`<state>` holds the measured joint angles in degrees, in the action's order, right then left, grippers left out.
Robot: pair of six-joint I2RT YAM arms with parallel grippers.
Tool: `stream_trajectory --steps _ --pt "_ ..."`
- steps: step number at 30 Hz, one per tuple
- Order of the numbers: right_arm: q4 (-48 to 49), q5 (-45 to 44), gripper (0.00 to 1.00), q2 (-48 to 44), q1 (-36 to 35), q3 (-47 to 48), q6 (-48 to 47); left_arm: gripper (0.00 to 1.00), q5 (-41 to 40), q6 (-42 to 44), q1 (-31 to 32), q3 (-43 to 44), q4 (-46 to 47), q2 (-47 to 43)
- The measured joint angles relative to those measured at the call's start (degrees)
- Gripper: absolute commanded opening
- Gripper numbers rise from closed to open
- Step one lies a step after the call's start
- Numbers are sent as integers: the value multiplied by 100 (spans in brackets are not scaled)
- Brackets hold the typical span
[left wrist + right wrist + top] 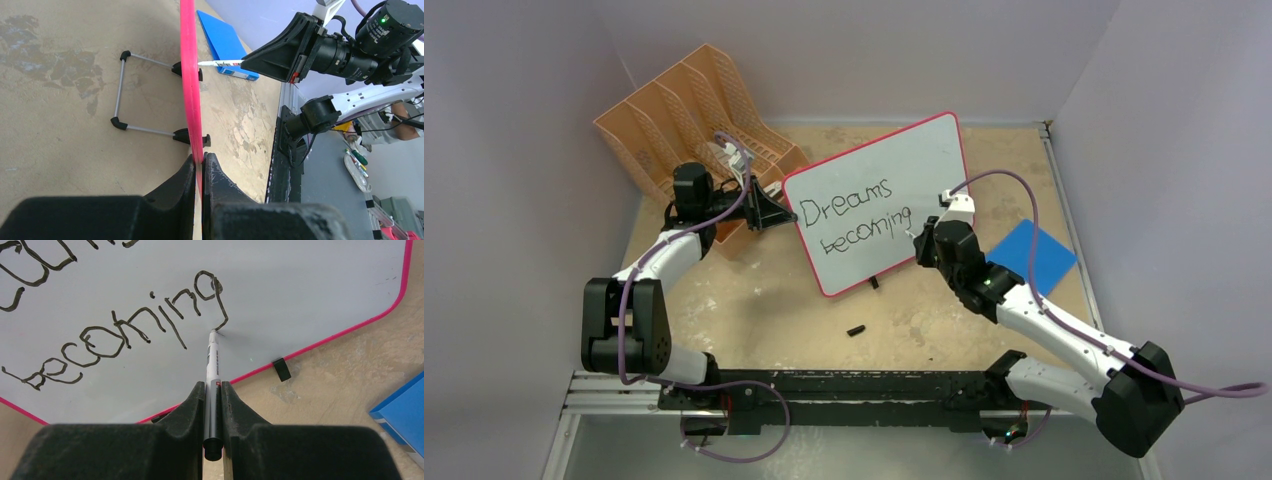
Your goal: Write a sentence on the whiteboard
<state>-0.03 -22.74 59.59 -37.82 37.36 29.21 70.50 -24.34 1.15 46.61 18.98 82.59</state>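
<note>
Left end effector (198, 160) tight on whiteboard (924, 160) edge; right end effector (213, 387) tight around marker (212, 357), tip on sentence (122, 335)

An orange slotted file rack (692, 105) stands tilted at the far-left corner of the worn tan table (754, 300). A flat blue square pad (1034, 255) lies near the right edge. A small black cap-like piece (856, 330) lies alone toward the near edge, about midway along it.
</note>
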Motion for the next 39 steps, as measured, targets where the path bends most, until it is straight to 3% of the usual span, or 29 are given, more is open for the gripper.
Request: stream_trajectory --steps 24,39 --pt "96 44 0 -1117 -2 -151 -133 0 -4 2 0 0 -7 0" --pt "254 92 0 -1228 -2 -262 -374 0 -33 146 0 87 -284 0"
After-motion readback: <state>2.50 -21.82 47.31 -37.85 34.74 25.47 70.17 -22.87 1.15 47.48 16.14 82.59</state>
